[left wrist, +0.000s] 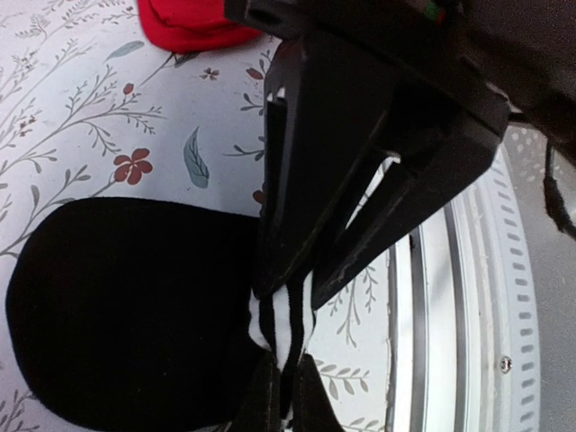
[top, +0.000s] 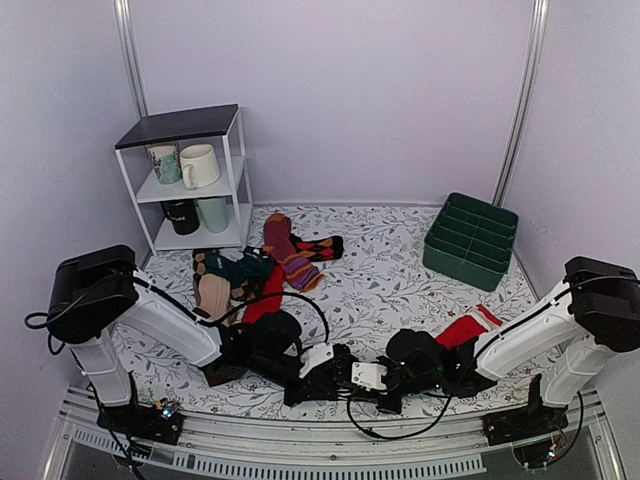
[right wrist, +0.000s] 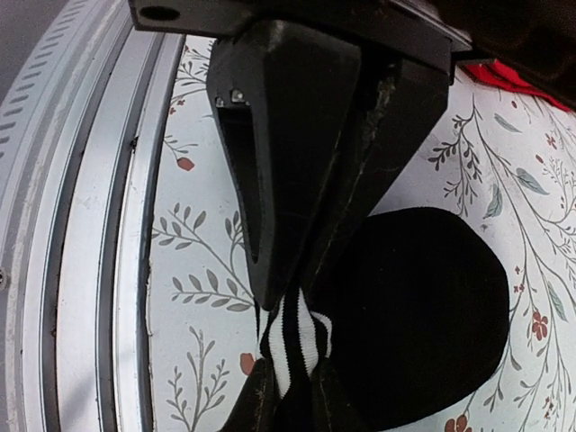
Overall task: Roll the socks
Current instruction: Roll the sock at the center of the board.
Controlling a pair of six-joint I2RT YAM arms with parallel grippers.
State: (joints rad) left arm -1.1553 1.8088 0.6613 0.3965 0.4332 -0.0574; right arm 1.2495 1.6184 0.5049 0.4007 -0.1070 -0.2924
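My left gripper (left wrist: 284,304) sits low at the near edge of the table (top: 385,280), jaws pinched tight on the white-striped cuff of a sock (left wrist: 117,310). That sock's black body lies flat on the flowered cloth just beyond the fingers. My right gripper (right wrist: 290,301) is also down near the edge, clamped on the striped cuff of the same sock (right wrist: 423,306). From above, the two grippers face each other at the near middle, close together. A red sock (top: 466,327) lies by my right arm. A heap of other socks (top: 240,275) lies further back on the left
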